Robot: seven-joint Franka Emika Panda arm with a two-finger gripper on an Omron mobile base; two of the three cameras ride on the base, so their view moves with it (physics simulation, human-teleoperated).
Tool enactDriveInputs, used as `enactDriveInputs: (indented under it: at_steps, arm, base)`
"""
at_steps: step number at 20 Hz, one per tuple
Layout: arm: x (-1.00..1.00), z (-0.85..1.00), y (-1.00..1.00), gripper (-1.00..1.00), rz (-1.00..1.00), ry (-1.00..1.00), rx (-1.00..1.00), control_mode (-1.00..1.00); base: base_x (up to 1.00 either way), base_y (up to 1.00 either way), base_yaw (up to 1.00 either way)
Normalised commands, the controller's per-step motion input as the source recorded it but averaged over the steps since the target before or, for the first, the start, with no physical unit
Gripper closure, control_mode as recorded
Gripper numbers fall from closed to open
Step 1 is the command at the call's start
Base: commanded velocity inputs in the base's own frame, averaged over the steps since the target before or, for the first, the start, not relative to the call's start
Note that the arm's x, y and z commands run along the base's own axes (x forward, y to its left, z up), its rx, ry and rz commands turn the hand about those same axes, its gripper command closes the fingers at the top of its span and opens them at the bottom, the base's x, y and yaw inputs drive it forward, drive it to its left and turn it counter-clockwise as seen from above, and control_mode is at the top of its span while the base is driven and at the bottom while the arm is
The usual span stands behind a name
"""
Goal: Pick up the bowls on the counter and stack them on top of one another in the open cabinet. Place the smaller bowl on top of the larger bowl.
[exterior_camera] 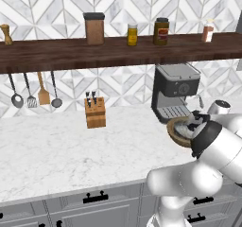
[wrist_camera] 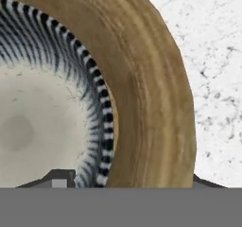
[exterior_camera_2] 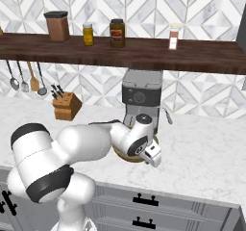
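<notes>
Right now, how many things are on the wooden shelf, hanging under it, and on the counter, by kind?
Shelf jars and bottles: 5
Hanging utensils: 4
Knife block: 1
Coffee machine: 1
Bowls, small grey bowl nested in the wooden bowl: 2
Total: 13

Even, bright, flat rendered light falls across the white marble bench [exterior_camera: 56, 150], with only a soft shadow under the dark shelf [exterior_camera: 71, 53]. All three views are sharp and glare-free, though coarse and slightly pixelated up close.
</notes>
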Motion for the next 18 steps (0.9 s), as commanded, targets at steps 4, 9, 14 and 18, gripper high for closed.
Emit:
enactDriveInputs:
  at_steps: [4, 9, 14, 18]
  arm:
    - [0.08, -0.01, 0.02, 1.00, -0.04, -0.01, 0.00, -1.00]
    - [-0.17, 0.51, 0.03, 1.00, -0.06, 0.00, 0.00, -1.00]
    - [-0.76, 0.99, -0.04, 1.00, -0.09, -0.06, 0.00, -1.00]
    - [-0.93, 1.00, -0.19, 1.00, -0.12, -0.17, 0.00, -1.00]
  base:
    - [0.00, 0.00, 0.00]
    - [0.00, 0.00, 0.00]
    - [0.00, 0.00, 0.00]
    - [0.00, 0.00, 0.00]
